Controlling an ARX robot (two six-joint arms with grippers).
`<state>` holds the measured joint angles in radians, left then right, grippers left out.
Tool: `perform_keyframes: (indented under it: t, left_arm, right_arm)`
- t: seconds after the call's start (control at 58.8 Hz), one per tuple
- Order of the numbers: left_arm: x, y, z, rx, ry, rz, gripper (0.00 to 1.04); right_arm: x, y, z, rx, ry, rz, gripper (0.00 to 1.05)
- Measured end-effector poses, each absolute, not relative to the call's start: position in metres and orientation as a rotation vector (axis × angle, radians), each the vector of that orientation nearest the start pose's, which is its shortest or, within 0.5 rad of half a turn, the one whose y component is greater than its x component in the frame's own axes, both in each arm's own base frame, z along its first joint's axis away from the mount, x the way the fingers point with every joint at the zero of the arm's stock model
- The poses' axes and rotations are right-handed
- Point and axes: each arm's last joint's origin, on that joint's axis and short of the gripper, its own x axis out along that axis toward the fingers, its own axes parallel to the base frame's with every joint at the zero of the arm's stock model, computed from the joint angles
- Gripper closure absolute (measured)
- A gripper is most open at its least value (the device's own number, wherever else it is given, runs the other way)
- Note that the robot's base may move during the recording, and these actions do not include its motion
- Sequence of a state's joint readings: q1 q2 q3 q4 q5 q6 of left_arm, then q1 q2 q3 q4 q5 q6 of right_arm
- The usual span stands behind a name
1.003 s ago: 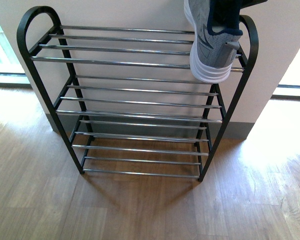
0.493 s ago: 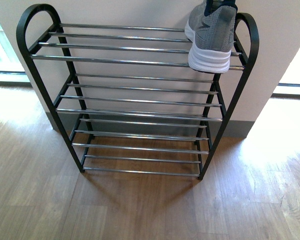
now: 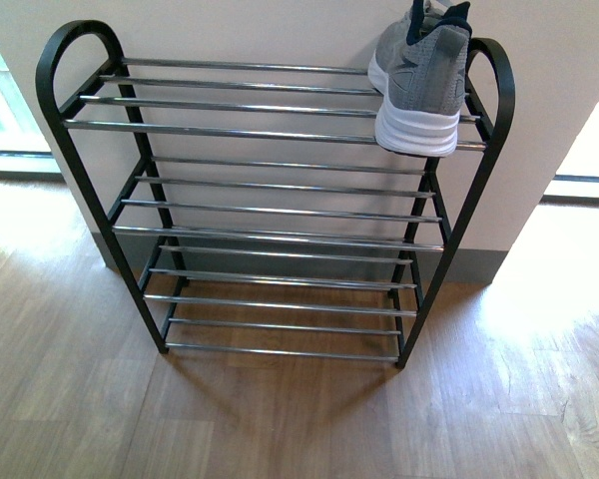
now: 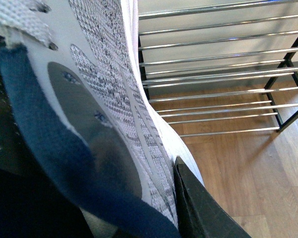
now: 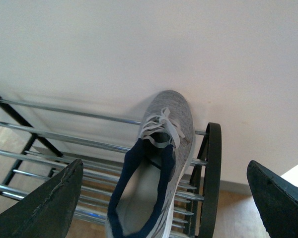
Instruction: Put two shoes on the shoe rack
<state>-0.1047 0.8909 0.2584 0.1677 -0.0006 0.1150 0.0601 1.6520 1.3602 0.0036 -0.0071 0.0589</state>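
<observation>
One grey knit sneaker [image 3: 419, 90] with a white sole rests on the top tier of the shoe rack [image 3: 280, 132], at its right end, heel toward me. The right wrist view looks down on this sneaker [image 5: 161, 148] and its navy collar. My right gripper [image 5: 161, 198] hovers open above it, and its fingers [image 5: 44, 208] touch nothing. A second grey knit sneaker [image 4: 89, 99] fills the left wrist view. My left gripper [image 4: 164, 208] is shut on it, with one black finger [image 4: 198, 203] pressed against its side. Neither arm shows in the front view.
The rack's lower tiers [image 3: 280, 269] hold nothing. It stands on a wooden floor [image 3: 299, 419] against a white wall [image 3: 280, 25]. The left wrist view has the rack's bars [image 4: 213, 49] off to one side of the held sneaker. Bright windows flank the wall.
In the front view the sneaker went from hanging heel-down in a gripper to lying on the top tier. The gripper let go of it and rose out of the front view.
</observation>
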Motion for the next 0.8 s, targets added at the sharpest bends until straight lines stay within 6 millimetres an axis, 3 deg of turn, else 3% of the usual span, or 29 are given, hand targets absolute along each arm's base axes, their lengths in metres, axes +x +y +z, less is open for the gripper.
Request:
perform_keyframes:
  t: [0.119, 0.527, 0.629, 0.799]
  left_arm:
    - [0.173, -0.018, 0.169, 0.137, 0.458, -0.129, 1.03]
    - [0.173, -0.018, 0.169, 0.137, 0.458, -0.129, 1.03]
    - [0.173, -0.018, 0.169, 0.137, 0.458, -0.129, 1.03]
    - [0.173, -0.018, 0.169, 0.137, 0.458, -0.129, 1.03]
  right_arm:
    - [0.334, 0.005, 0.328, 0.063, 0.188, 0.063, 0.09]
    - [0.223, -0.046, 0.286, 0.084, 0.048, -0.022, 0.09]
    - [0.204, -0.055, 0.274, 0.091, -0.007, -0.080, 0.09]
    - [0.196, -0.063, 0.258, 0.115, -0.013, -0.132, 0.09]
